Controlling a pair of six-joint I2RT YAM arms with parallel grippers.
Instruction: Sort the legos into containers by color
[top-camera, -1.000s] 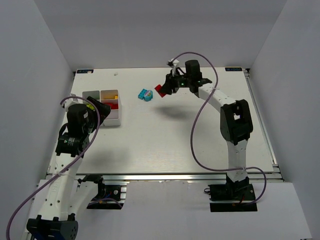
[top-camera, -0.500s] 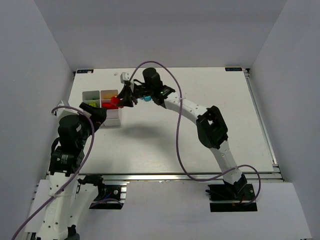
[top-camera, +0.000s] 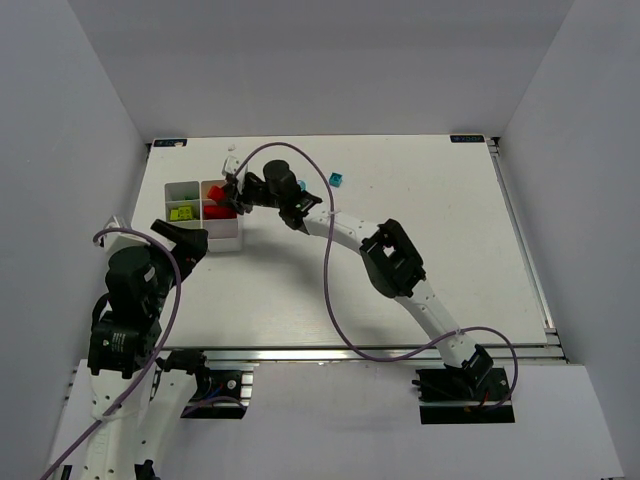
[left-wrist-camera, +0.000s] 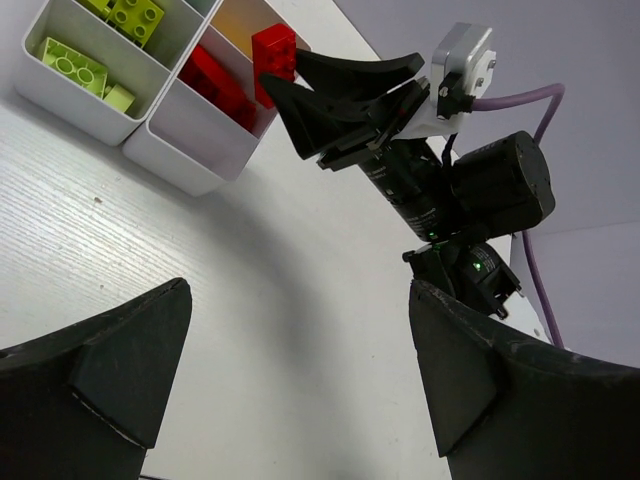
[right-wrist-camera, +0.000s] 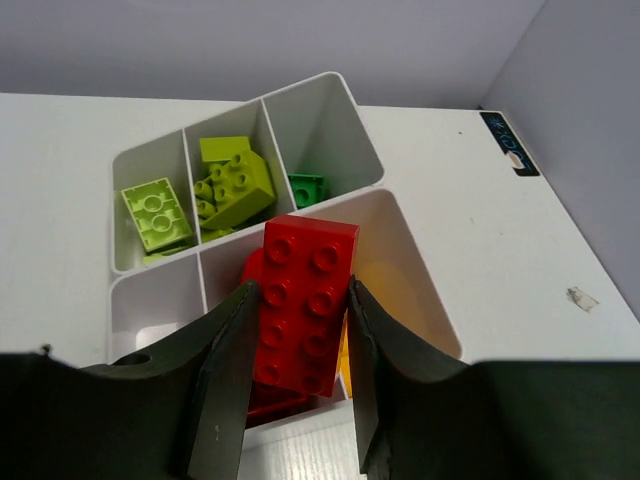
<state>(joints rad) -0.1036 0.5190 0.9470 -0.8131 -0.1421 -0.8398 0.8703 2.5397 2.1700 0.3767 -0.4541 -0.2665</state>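
Note:
My right gripper (right-wrist-camera: 300, 295) is shut on a red lego (right-wrist-camera: 305, 305), held studs-up just above the white containers (right-wrist-camera: 320, 120). Below it lies a compartment with other red legos (right-wrist-camera: 255, 270) and a glimpse of yellow (right-wrist-camera: 343, 365). Lime legos (right-wrist-camera: 235, 180) and a green one (right-wrist-camera: 305, 187) fill the row beyond. From above, the right gripper (top-camera: 232, 196) reaches over the containers (top-camera: 238, 240). A cyan lego (top-camera: 337, 179) lies on the table behind the arm. My left gripper (left-wrist-camera: 300, 370) is open and empty above bare table, near the containers (left-wrist-camera: 180, 160).
The right arm (top-camera: 340, 225) stretches diagonally across the table toward the containers at the back left. The left gripper (top-camera: 182, 238) hangs just in front of the containers' near edge. Grey walls close in the table on three sides.
The right arm has swung left from mid-table, carrying the red lego over the containers. The left arm has drawn back toward the near-left corner, still open.

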